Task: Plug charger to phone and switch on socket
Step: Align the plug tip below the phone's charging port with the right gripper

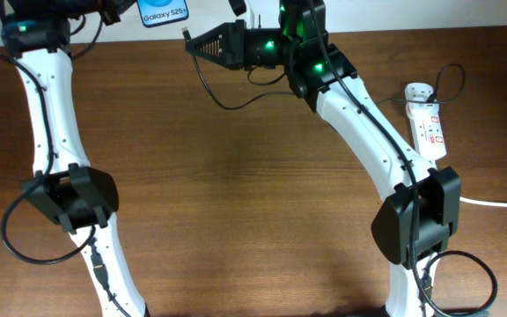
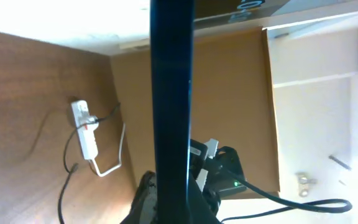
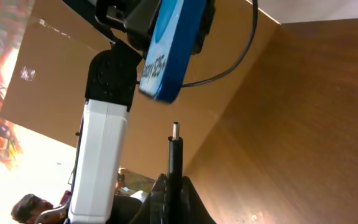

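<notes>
Phone (image 3: 166,50): clamped in left gripper (image 2: 171,193).
Charger (image 3: 174,149): tip pinched by right gripper (image 3: 174,186), near phone, not yet inserted.
Socket (image 1: 428,123): untouched, not yet switched.

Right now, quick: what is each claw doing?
Left claw: closed, holding the phone.
Right claw: closed, holding the charger just behind its plug tip.

phone (image 3: 166,50): blue screen, tilted | charger (image 3: 174,152): plug tip upright, just below phone, apart | socket (image 1: 428,123): white, lying flat, well apart
</notes>
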